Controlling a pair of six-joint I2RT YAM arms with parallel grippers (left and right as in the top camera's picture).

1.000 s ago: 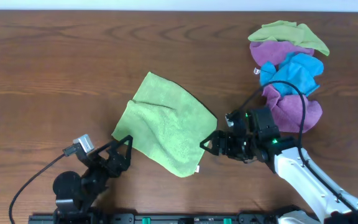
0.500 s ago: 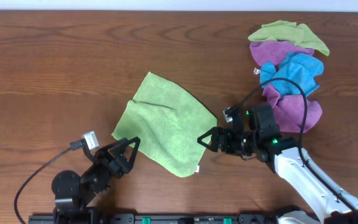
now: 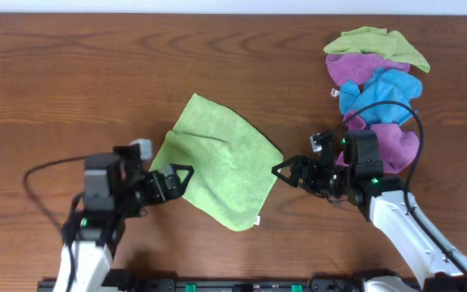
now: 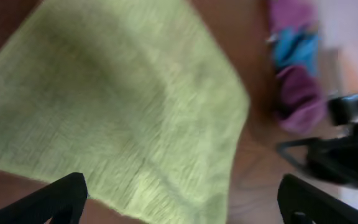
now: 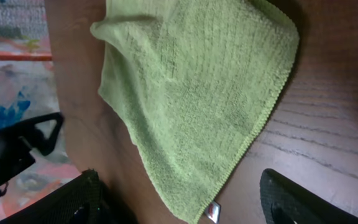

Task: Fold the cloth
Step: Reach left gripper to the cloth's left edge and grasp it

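Observation:
A light green cloth (image 3: pixel 217 166) lies spread flat on the wooden table, turned like a diamond, with a small tag at its near corner (image 3: pixel 258 221). It fills the left wrist view (image 4: pixel 117 112) and the right wrist view (image 5: pixel 197 93). My left gripper (image 3: pixel 181 178) is open and empty, at the cloth's left edge, its fingertips over the cloth. My right gripper (image 3: pixel 284 172) is open and empty, just off the cloth's right corner, pointing left at it.
A pile of crumpled cloths, green (image 3: pixel 377 45), purple (image 3: pixel 392 146) and blue (image 3: pixel 379 93), sits at the back right, close behind my right arm. The table's near edge runs just below both arms.
My left arm has swung up and forward from the near edge, its gripper now at the cloth's left edge. My right gripper rose slightly and stays by the right corner. The cloth has not moved.

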